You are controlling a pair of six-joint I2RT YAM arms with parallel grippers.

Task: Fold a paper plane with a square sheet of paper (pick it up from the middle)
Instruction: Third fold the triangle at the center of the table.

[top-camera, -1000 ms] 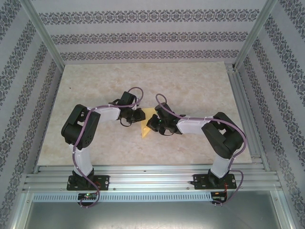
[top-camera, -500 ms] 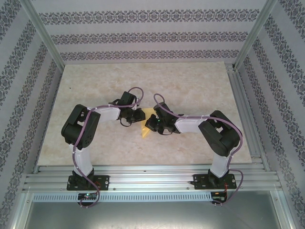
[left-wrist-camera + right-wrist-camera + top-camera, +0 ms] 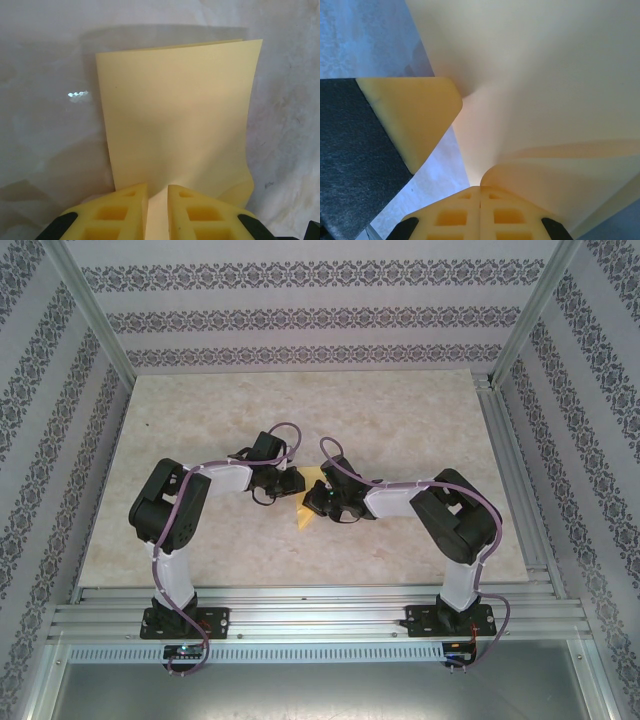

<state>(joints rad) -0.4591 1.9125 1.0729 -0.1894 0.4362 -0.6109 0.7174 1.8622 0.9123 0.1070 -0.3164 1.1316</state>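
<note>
Now pressing on the square sheet of paper [image 3: 175, 110] with the slightly open jaws of the left gripper [image 3: 158, 189], and clamping its other side in the fully closed right gripper [image 3: 480, 190]. Pushed slightly leftward since a moment ago, bowing the sheet over the middle of the table [image 3: 400, 410]; probably forming the crease.

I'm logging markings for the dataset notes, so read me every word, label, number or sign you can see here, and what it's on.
No readable text anywhere.
On the thin yellow-orange sheet of paper: blank, no print.
On the grey patterned wallpaper: ornament only, no letters.
On the small dark box below the left arm's base: too small to read.
</note>
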